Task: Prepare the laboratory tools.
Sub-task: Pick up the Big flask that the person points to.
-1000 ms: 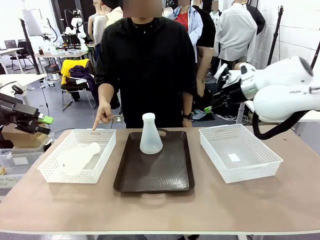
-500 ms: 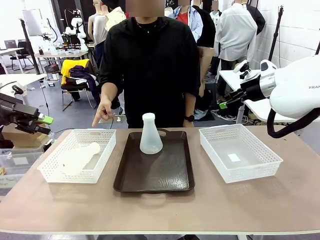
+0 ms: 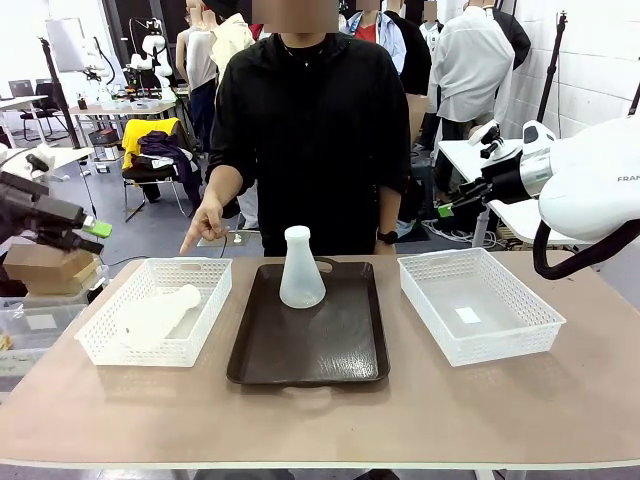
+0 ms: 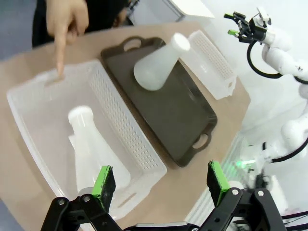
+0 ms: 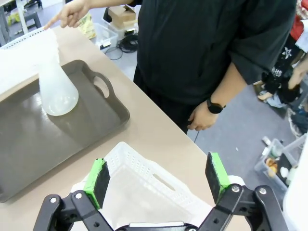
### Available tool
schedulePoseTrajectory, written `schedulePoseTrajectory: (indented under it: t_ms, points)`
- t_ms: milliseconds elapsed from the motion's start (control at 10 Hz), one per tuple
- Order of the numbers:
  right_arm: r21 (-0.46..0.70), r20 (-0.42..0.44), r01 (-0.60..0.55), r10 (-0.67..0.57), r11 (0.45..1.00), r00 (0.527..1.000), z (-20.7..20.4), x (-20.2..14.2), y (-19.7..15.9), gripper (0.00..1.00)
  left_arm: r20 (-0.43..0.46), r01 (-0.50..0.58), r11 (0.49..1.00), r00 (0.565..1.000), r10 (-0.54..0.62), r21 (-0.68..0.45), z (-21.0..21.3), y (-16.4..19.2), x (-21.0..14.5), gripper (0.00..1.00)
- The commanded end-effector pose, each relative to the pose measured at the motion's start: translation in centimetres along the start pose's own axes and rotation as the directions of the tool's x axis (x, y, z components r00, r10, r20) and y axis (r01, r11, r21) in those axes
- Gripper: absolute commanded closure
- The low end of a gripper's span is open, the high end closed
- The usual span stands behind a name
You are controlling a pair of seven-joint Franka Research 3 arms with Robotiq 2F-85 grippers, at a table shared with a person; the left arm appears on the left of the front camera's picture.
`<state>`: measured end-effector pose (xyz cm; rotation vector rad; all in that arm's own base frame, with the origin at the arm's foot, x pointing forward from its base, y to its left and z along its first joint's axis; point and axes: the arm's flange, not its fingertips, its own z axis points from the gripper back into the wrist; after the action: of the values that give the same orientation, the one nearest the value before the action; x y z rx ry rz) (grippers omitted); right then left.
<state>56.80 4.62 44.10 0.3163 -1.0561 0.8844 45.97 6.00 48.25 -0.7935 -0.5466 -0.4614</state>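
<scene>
One translucent white flask [image 3: 301, 268] stands upright on the dark tray [image 3: 330, 360]. A second flask [image 3: 155, 315] lies on its side in the left white basket [image 3: 205, 300]. The person's hand [image 3: 205, 225] points a finger down at that basket's far rim. My left gripper [image 3: 95, 228] hangs open off the table's left edge, above and left of the basket. In the left wrist view the lying flask [image 4: 91, 149] sits beyond the left-hand finger of the open left gripper [image 4: 161, 180]. My right gripper [image 3: 445, 210] is open, raised beyond the right basket's far side. Its wrist view shows the open right gripper [image 5: 156, 180] and the upright flask [image 5: 55, 89].
An empty white basket [image 3: 480, 315] stands at the right of the tray. The person stands close at the far table edge, their other hand [image 5: 202, 118] hanging by their side. Bare tabletop [image 3: 320, 420] runs along the near edge.
The right arm has drawn back to the right, away from the person. The left gripper has risen slightly. The person's pointing hand stays over the left basket.
</scene>
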Motion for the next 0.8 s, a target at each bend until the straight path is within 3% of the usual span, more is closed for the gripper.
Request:
schedulePoseTrajectory:
  t_ms: [0, 200, 400, 700]
  points:
    - [0.006, -0.015, -0.013, 0.013, 1.000, 1.000, 0.0, 0.1, -0.3, 0.00, -0.052, 0.180, 0.970, 0.983, -0.174, 0.161, -1.4, -4.1, 3.4, 0.00]
    - [0.006, -0.015, -0.013, 0.013, 1.000, 1.000, 0.0, 0.1, -0.3, 0.00, -0.230, 0.331, 0.893, 0.935, -0.269, 0.304, -4.8, -6.3, 5.8, 0.00]
    - [0.006, -0.015, -0.013, 0.013, 1.000, 1.000, 0.0, 0.1, -0.3, 0.00, -0.411, 0.471, 0.788, 0.859, -0.305, 0.398, -9.8, -6.8, 6.5, 0.00]
    - [0.006, -0.015, -0.013, 0.013, 1.000, 1.000, 0.0, 0.1, -0.3, 0.00, -0.591, 0.573, 0.700, 0.762, -0.264, 0.426, -15.2, -5.0, 5.5, 0.00]
